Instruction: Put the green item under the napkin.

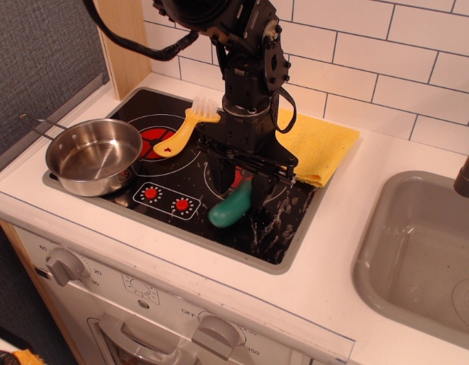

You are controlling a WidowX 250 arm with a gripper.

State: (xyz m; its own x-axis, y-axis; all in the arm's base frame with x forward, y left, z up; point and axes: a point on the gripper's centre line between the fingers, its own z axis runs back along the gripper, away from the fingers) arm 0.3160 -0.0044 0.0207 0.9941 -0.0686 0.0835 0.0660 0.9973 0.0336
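Note:
The green item (230, 205), a dark teal toy cucumber, lies slanted on the black stovetop (287, 220), in front of the right burner. My gripper (244, 181) stands upright right over its upper end. The jaws are spread apart, one finger on each side of the toy, and do not look clamped on it. The napkin (321, 141), a folded mustard-yellow cloth, lies flat at the back right of the stove and partly on the counter, behind the gripper. The arm hides the napkin's left part.
A steel pot (93, 156) with a long handle sits at the stove's left edge. A yellow brush-spatula (185, 129) lies at the back of the stove. A grey sink (416, 251) is at the right, with a dark faucet (467, 176) at the frame edge. Knobs line the front panel.

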